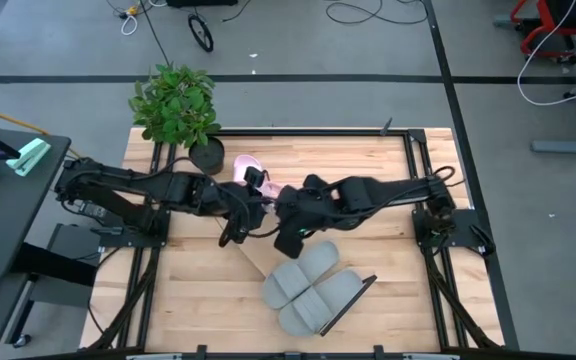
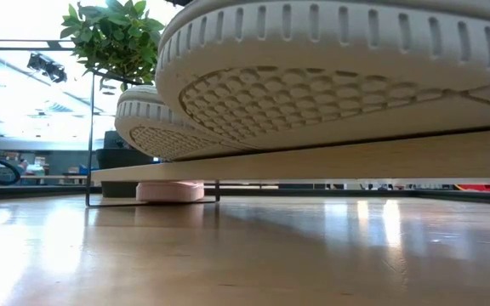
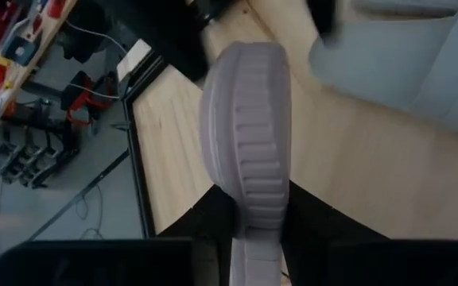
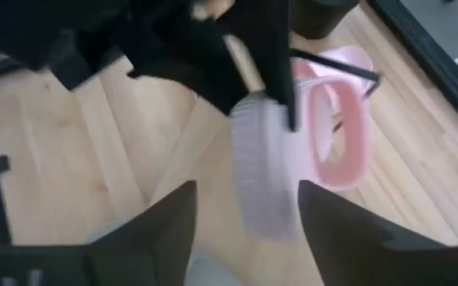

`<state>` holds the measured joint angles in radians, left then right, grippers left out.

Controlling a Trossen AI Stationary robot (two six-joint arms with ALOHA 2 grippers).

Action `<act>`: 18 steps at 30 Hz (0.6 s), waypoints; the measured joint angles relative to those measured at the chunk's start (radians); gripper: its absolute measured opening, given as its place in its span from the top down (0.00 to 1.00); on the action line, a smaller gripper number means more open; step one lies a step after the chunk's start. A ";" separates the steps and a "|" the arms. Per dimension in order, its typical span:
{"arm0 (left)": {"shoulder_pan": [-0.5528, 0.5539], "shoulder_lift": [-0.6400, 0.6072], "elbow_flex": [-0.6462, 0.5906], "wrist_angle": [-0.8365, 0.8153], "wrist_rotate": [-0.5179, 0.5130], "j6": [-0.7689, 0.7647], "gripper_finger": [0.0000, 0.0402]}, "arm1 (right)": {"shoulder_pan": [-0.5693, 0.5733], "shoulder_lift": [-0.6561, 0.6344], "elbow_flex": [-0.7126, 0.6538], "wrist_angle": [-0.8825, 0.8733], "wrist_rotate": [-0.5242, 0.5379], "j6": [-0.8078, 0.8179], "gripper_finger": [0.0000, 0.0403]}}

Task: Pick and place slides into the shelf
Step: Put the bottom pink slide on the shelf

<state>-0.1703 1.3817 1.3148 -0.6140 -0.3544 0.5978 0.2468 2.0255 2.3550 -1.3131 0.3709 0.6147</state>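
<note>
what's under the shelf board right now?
Low view: one pale pink slide lies on the tabletop under the shelf, by its wire frame. Two grey slides sit on top. Farther back is hidden.

Two pale slides (image 2: 330, 81) rest on the shelf (image 2: 356, 160) board

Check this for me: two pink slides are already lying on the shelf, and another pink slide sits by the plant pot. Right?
Not quite. The two slides lying on the shelf are grey, not pink, as the high view shows. A pink slide does sit by the plant pot.
</note>
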 joint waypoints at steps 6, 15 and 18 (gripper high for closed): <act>0.000 -0.014 0.000 0.006 0.140 -0.002 0.80 | 0.007 -0.108 0.000 -0.066 0.029 0.030 0.39; 0.000 -0.091 0.000 0.132 0.210 -0.004 0.81 | 0.048 -0.221 0.002 -0.183 0.191 0.120 0.43; -0.001 -0.123 0.000 0.170 0.218 -0.015 0.81 | 0.064 -0.228 0.002 -0.210 0.218 0.146 0.45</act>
<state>-0.1711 1.2589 1.3151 -0.4443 -0.1364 0.5828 0.3106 1.7973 2.3569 -1.5230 0.5890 0.7604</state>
